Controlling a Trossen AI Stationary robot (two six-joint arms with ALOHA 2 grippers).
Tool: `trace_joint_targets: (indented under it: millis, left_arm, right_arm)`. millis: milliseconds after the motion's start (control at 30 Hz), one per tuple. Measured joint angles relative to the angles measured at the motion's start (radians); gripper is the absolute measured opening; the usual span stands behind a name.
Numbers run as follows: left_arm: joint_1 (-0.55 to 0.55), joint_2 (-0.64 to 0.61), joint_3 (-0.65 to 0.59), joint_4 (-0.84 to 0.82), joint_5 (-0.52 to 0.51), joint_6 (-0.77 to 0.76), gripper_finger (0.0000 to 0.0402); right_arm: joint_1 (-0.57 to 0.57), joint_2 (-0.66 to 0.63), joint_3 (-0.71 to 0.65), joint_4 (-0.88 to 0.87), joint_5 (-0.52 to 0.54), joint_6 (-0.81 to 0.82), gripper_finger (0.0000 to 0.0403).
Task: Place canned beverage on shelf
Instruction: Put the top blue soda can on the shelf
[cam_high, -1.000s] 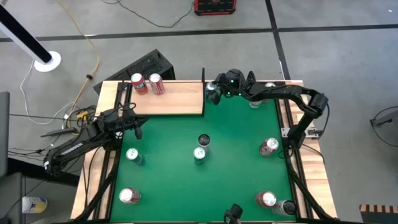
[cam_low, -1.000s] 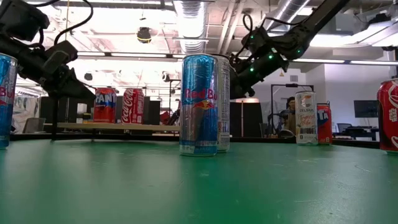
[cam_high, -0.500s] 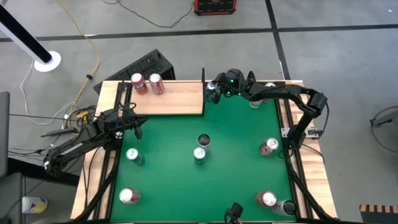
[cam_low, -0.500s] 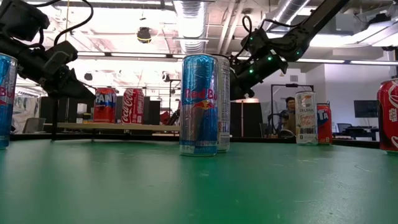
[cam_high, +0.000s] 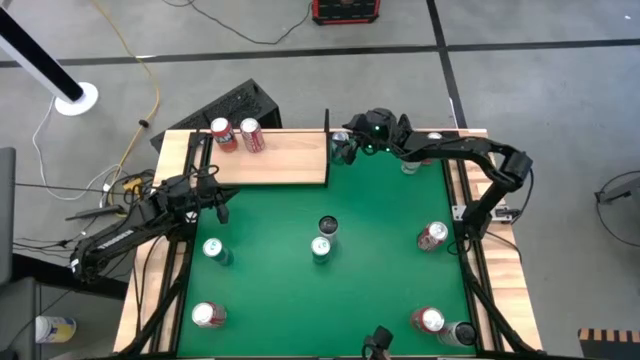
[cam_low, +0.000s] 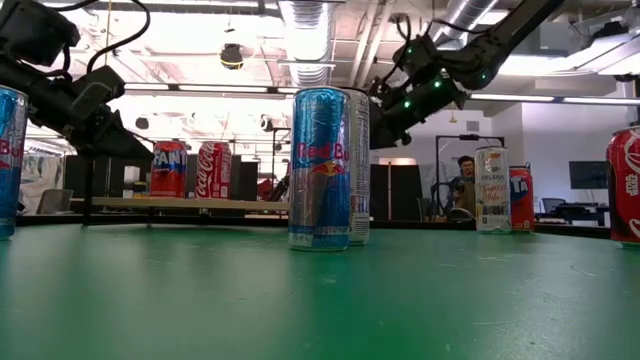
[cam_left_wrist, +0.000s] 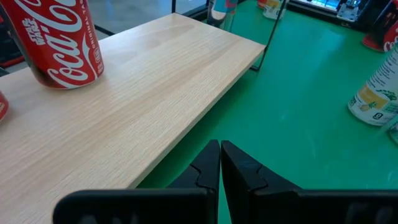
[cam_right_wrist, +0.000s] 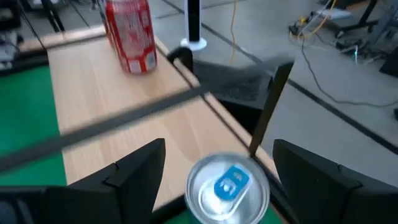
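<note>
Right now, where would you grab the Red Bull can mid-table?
Grip the Red Bull can round its mid-body, probably from above, jaws closing left-right: it stands upright, and a second can stands close behind it, toward the shelf.

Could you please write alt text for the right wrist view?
A silver-topped beverage can with a blue tab sits between the right gripper's wide-set dark jaws, at the edge of the pale-wood shelf board. A red soda can stands farther along the board.
</note>
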Motion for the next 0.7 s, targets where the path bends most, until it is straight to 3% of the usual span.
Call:
trace_joint_targets:
  millis: [400, 700]
  left_arm:
    - [0.0, 0.0, 0.0, 0.0, 0.0, 0.0, 0.0]
    - [0.0, 0.0, 0.0, 0.0, 0.0, 0.0, 0.0]
  right_arm:
    - [0.0, 0.089, 0.003, 0.052, 0.025, -0.004, 0.0322]
    - [0.016, 0.05, 0.0, 0.013, 0.022, 0.004, 0.0322]
